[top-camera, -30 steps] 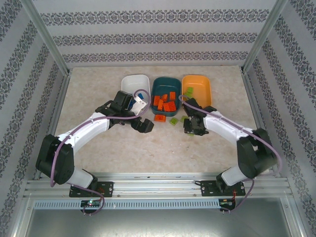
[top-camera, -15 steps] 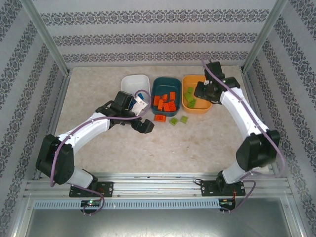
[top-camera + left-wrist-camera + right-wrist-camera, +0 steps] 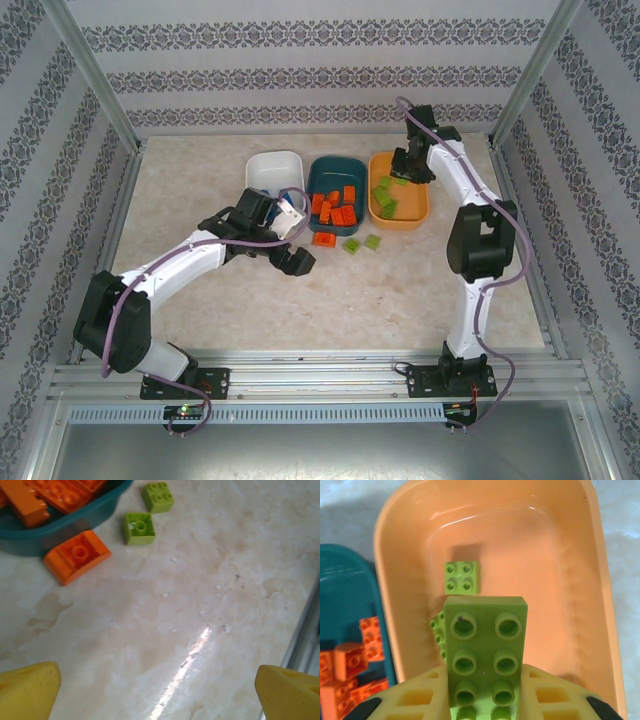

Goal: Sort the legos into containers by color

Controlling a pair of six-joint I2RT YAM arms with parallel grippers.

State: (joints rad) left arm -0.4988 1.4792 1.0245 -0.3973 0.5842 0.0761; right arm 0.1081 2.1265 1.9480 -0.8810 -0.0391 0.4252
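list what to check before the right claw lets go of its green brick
1. Right claw gripping green brick: ok.
2. Brick above light orange tray, not teal tray: ok.
3. Bricks already in tray are green: ok.
4. Drop height: several cm above the tray floor.
5. Left claw open, apart from that tray: ok.
6. Sorting finished: not ok; orange brick and two green bricks lie loose.

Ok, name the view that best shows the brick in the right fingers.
Right wrist view: the green brick fills the middle between the fingers, above the orange tray. The top view leaves it too small to tell.
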